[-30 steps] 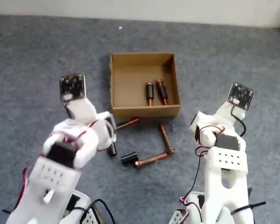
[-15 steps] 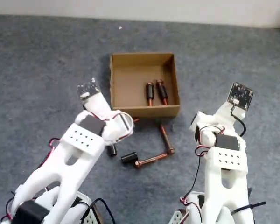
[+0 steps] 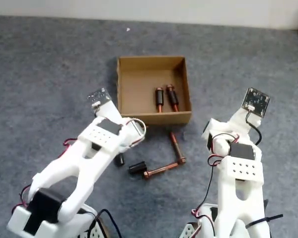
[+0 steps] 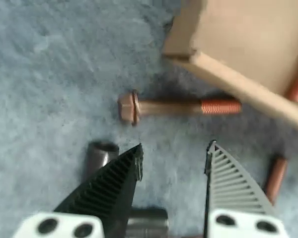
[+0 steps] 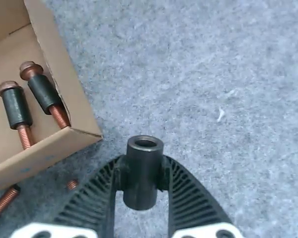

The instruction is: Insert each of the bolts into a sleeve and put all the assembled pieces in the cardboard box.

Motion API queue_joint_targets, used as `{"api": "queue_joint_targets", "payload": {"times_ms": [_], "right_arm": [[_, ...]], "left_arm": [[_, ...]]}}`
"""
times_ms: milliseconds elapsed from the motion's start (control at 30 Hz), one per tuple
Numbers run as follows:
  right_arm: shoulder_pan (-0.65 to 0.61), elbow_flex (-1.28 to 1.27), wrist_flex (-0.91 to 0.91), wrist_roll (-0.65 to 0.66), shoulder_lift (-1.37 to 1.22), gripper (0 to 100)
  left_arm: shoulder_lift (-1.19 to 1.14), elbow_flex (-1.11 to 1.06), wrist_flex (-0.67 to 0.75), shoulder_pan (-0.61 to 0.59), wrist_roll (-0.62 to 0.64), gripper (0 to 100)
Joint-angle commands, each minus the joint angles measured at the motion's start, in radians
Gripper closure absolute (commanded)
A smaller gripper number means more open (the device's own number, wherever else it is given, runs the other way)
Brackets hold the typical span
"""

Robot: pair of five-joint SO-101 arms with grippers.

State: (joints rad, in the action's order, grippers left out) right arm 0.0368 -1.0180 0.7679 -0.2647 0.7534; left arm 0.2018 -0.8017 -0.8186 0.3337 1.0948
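My left gripper is open and hovers just short of a copper bolt that lies on the carpet against the cardboard box. A black sleeve stands beside its dark finger, and another sleeve lies under the wrist. My right gripper is shut on an upright black sleeve, above the carpet to the right of the box. Two assembled pieces lie in the box. In the high view the left arm covers the box's front left corner.
Two more bolts form an L on the carpet in front of the box, with a sleeve at the lower bolt's end and another sleeve by the left arm. Open grey carpet lies all around.
My left arm has swung forward and to the right, bringing its gripper down by the box's front left corner over the bolt. The right arm and its sleeve have stayed still.
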Motion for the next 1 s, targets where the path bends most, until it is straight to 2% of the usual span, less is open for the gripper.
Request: {"api": "queue_joint_targets", "payload": {"times_ms": [0, 267, 400, 867, 967], "right_arm": [[0.012, 0.013, -0.028, -0.003, 0.025, 99.2], [0.012, 0.013, -0.028, -0.002, 0.025, 99.2], [0.012, 0.013, -0.028, -0.002, 0.025, 99.2], [0.010, 0.012, -0.027, -0.002, 0.025, 99.2], [0.010, 0.010, -0.027, -0.002, 0.025, 99.2]], "left_arm": [[-0.031, 0.050, 0.083, -0.065, 0.011, 79], [-0.108, 0.054, 0.155, -0.133, 0.038, 79], [-0.153, 0.116, 0.149, -0.182, 0.043, 79], [-0.268, 0.170, 0.147, -0.225, 0.044, 80], [-0.263, 0.182, 0.107, -0.252, 0.044, 80]]}}
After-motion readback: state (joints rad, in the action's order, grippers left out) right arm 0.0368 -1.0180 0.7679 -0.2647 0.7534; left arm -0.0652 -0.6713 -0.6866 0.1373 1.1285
